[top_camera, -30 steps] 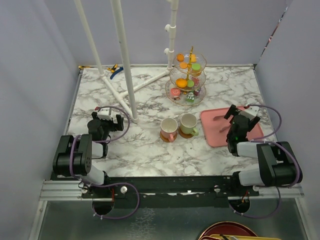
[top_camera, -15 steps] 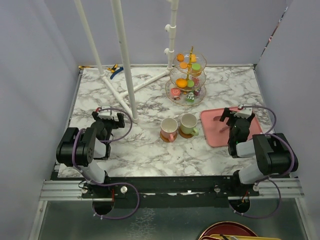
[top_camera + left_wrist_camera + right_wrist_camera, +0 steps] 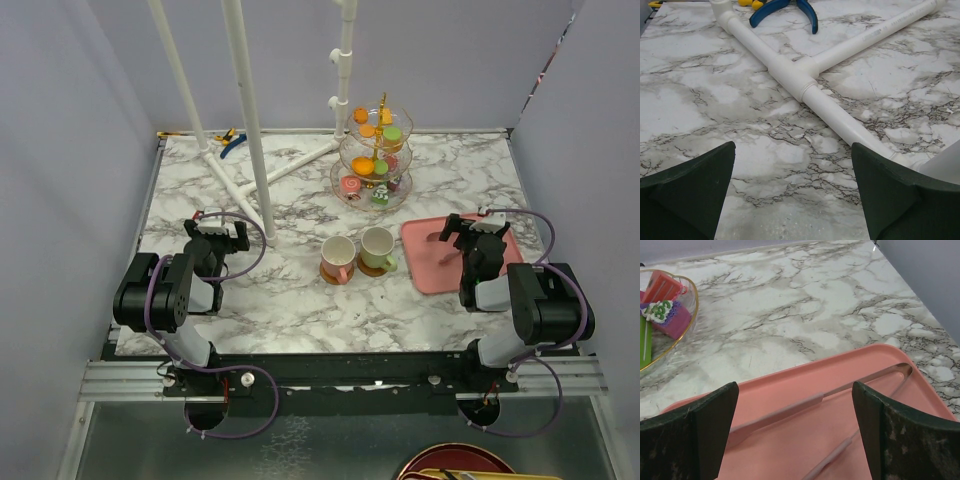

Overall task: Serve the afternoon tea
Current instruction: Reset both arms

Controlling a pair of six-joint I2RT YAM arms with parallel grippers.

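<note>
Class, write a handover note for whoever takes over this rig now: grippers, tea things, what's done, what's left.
Left gripper: open, empty, over marble by the white pipes.
Right gripper: open, empty, above the pink tray, facing its tongs.
Three-tier stand at the back; pink mug and green mug centre.
Done: stand loaded, mugs on coasters.
To do: likely taking the tongs.

You have a white tabletop point(image 3: 300, 300) veined in grey. Your tray point(image 3: 425, 278) is plain pink, and the tongs point(image 3: 790, 407) on it match. You see a pink mug point(image 3: 337, 257) and a pale-green mug point(image 3: 377, 246). The clear stand point(image 3: 381, 104) has a gold stem and carries orange, green and pink macarons point(image 3: 363, 165). The pipes point(image 3: 805, 82) are white and the pliers point(image 3: 782, 7) have blue handles.
</note>
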